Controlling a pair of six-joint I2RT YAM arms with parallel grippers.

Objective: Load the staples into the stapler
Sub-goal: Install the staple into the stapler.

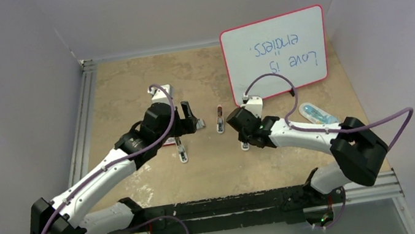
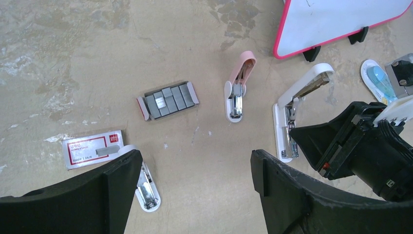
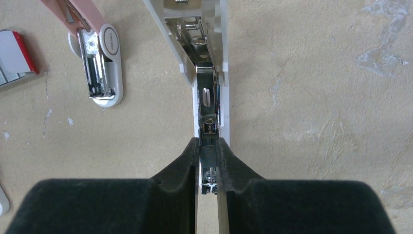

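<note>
The tabletop [image 1: 126, 85] is a beige, stone-patterned slab with darker mottled patches and pale scuffs. It is closed in by plain white walls [image 1: 176, 4], with a grooved aluminium rail [image 1: 84, 117] along its left edge. A pink-framed whiteboard [image 1: 276, 54] with handwriting stands propped at the far right.

Most of the silvery-grey staples [image 2: 170, 97] lie in blocks in a small grey tray with red ends [image 2: 141, 108], flat on the tabletop near its middle. The tray's red-and-white cardboard sleeve [image 2: 90, 150] lies apart from it.

The left gripper [image 2: 196, 156] hangs above the tabletop with its black fingers [image 2: 112, 195] spread wide, holding nothing.

The right gripper [image 3: 208, 146] has its fingers drawn almost together. They pinch what looks like a short silvery staple strip [image 3: 208, 163], held in line with the metal channel of an opened white stapler [image 3: 204, 97] lying on the tabletop. Whether the strip already sits in the channel cannot be told.

An open pink mini stapler [image 2: 237, 87] lies between the tray and the white stapler, apart from both. A second white stapler [image 2: 148, 190] lies partly hidden under the left gripper's finger. A blue-and-white plastic item [image 2: 380, 83] lies near the whiteboard's foot.
</note>
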